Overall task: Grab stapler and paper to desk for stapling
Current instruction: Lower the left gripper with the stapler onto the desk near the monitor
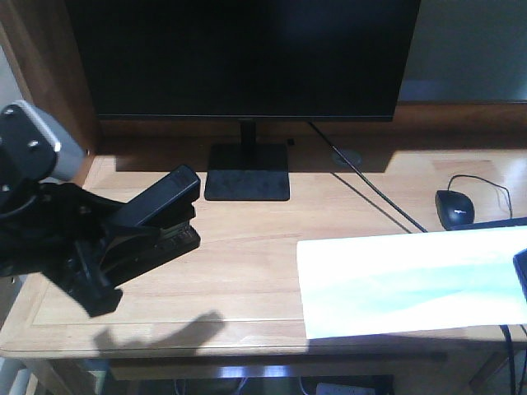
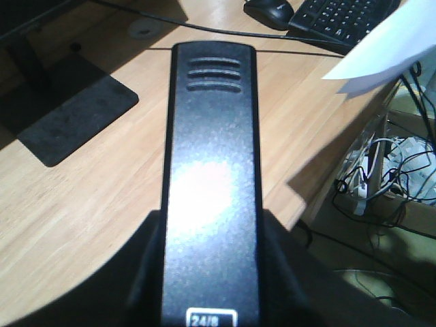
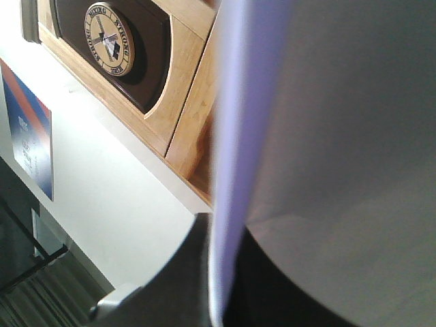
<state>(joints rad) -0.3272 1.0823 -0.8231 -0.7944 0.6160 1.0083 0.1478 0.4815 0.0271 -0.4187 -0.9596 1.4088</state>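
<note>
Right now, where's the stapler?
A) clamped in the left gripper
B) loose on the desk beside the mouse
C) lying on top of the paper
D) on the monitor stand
A: the left wrist view shows the left gripper closed on either side of the stapler, and the front view puts it over the left of the desk, well apart from the mouse and the paper.

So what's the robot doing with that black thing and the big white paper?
It looks like it's getting ready to staple. The left tool is clamped on the black stapler and holds it over the left part of the desk, in front of the monitor. The right tool grips the white paper and holds it over the desk's right side, near the mouse. The paper isn't between the stapler's jaws yet.
</note>
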